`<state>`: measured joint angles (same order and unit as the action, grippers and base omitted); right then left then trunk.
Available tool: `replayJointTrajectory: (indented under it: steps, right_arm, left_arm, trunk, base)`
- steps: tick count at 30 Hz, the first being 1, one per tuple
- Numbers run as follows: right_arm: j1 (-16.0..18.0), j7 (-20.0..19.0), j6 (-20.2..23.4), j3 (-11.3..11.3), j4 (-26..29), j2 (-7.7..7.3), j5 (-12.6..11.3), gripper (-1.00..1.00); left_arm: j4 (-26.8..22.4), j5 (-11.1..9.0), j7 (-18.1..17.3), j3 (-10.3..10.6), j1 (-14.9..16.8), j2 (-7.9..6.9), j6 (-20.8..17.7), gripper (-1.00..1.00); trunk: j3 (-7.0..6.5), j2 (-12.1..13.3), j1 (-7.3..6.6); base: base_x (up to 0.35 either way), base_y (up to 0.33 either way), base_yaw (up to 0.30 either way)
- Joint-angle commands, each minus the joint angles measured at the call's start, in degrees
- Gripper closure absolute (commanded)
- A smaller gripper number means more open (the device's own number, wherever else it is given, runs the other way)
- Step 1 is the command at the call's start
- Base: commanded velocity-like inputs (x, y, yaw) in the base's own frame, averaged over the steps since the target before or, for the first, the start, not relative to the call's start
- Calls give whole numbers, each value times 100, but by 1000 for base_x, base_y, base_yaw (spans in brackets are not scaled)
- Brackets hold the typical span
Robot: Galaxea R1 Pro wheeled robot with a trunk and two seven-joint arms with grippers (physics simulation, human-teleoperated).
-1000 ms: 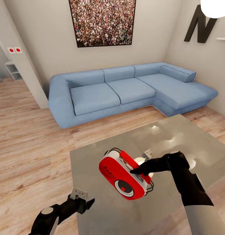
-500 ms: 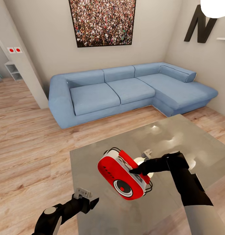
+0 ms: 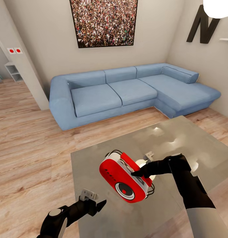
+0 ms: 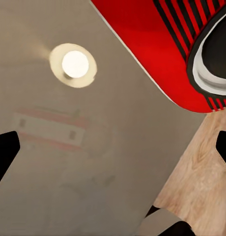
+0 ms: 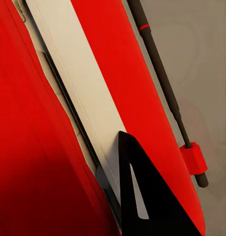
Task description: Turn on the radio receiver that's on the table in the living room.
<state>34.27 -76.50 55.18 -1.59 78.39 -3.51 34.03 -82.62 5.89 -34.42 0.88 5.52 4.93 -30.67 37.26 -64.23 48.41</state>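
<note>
Radio receiver [image 3: 124, 178]: your red portable radio is held up in your right gripper above the glossy grey worktop [image 3: 180, 138], towards its near side, tilted with its white-trimmed face and round dial turned up and towards you.
Handle: its thin wire handle runs alongside the red body in the right wrist view [image 5: 164, 93], with a small red clip near one end.
Right gripper [image 3: 137, 172]: your right gripper is at the radio's upper edge, its dark tip touching the red-and-white casing. In the right wrist view one black fingertip [image 5: 142, 206] lies against the white trim; the jaws are holding the radio.
Left gripper [image 3: 94, 205]: your left gripper hangs over the worktop's near left edge, close to the radio but apart from it. In the left wrist view the two dark fingertips [image 4: 5, 152] stand far apart at the frame's sides, so it is open and holds nothing, with the radio's red grille [image 4: 167, 54] ahead of it.
Reflections: the worktop mirrors a round lamp glow [image 4: 73, 65].
Room: a blue L-shaped sofa [image 3: 127, 91] stands beyond the worktop on a light wood floor [image 3: 28, 148], under a framed crowd photo [image 3: 104, 21].
</note>
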Motion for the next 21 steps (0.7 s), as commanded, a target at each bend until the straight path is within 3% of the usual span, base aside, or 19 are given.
replayJointTrajectory:
  steps: [1, 6, 7, 10, 16, 21]
  right_arm:
    - [0, 1, 19, 0, 1, 0, -28, 100]
    - [0, 8, 18, 3, -2, 2, -27, 100]
    - [0, 13, 18, 3, -4, 4, -28, 100]
    - [0, 18, 19, 4, -7, 1, -28, 100]
    - [0, 21, 19, 9, -8, 4, -20, 100]
    - [0, 21, 19, 9, -6, 7, -19, 100]
  left_arm:
    - [0, 0, -1, 0, 1, 2, -5, -100]
    - [0, -3, -3, 0, 15, 7, -33, -100]
    - [0, -3, -3, 0, 17, 8, -37, 100]
    - [0, -6, -111, 0, 18, 8, -53, 100]
    - [9, -8, -669, 0, 164, 8, -89, 100]
    - [9, -16, -753, 0, 183, 23, -95, 100]
  trunk:
    - [0, 0, 0]
    - [0, 0, 0]
    - [0, 0, 0]
    - [0, 0, 0]
    - [0, 0, 0]
    - [0, 0, 0]
  base:
    - [0, 0, 0]
    - [0, 0, 0]
    - [0, 0, 0]
    - [0, 0, 0]
    - [0, 0, 0]
    - [0, 0, 0]
